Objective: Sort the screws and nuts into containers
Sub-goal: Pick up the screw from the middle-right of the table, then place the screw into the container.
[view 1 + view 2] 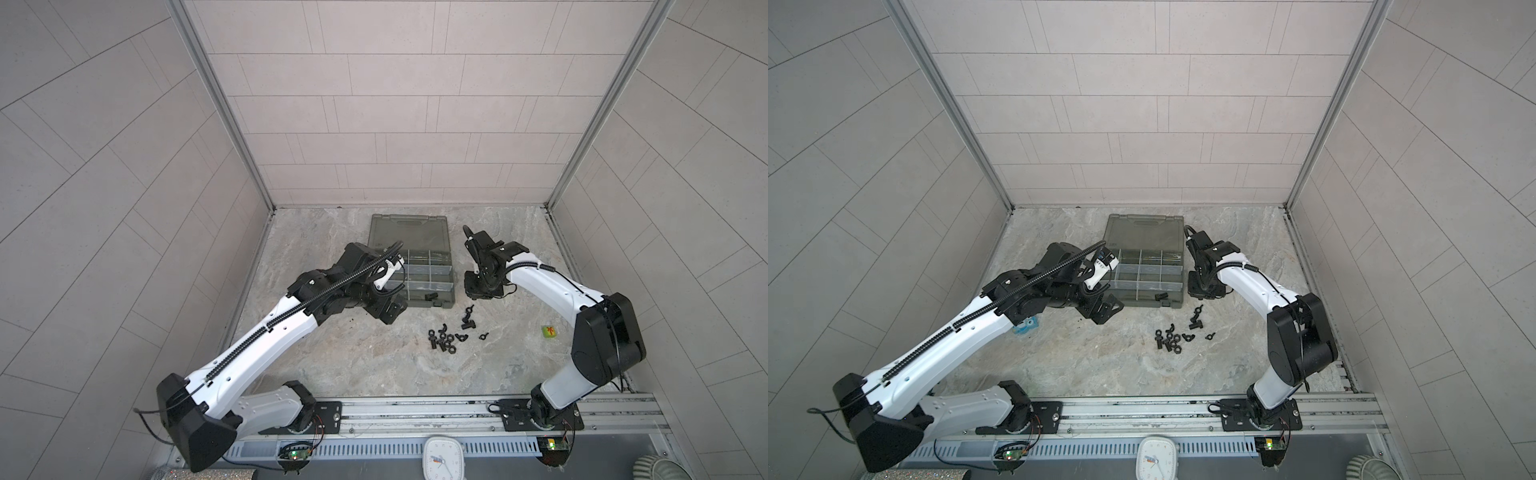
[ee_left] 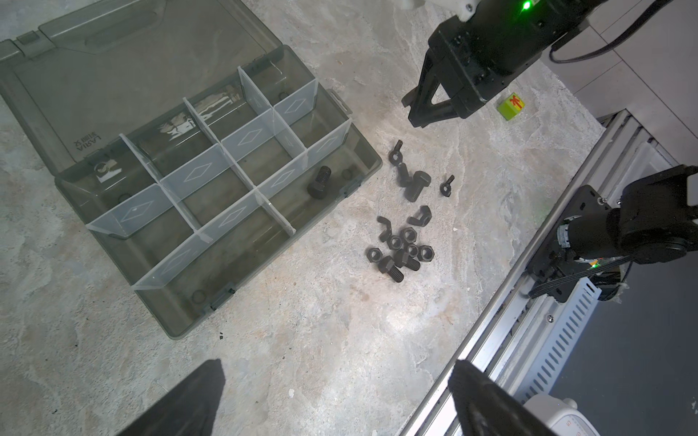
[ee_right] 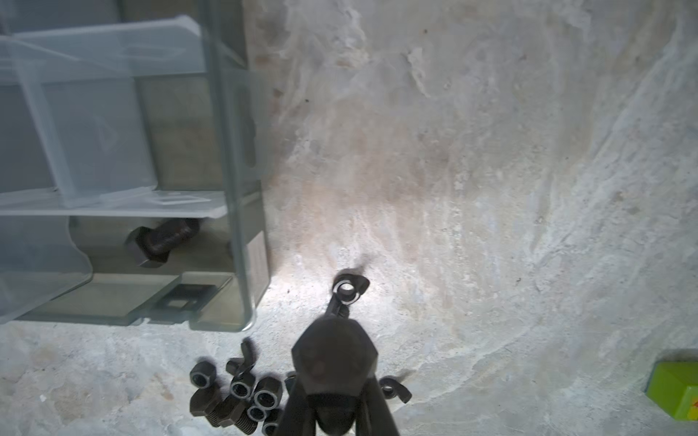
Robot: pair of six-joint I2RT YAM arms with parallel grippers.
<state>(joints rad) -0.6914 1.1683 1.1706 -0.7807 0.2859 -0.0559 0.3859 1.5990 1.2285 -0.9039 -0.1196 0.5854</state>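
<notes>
My right gripper (image 3: 334,389) is shut on a screw (image 3: 334,355), whose hexagonal head fills the gap between the fingers. It hangs above the floor just right of the organiser case (image 1: 453,282) and its containers (image 2: 241,166). One screw (image 2: 319,181) lies in the near right compartment. Loose nuts and screws (image 1: 446,338) are heaped in front of the case, with wing nuts (image 2: 396,151) scattered closer to it. My left gripper (image 2: 337,366) is open and empty, hovering by the case's near left corner (image 1: 1104,309).
A green cube (image 1: 548,331) sits right of the heap. A blue toy (image 1: 1025,326) lies under the left arm. The case lid (image 1: 409,232) lies open toward the back wall. A metal rail (image 1: 415,409) and a white clock (image 1: 442,457) run along the front edge.
</notes>
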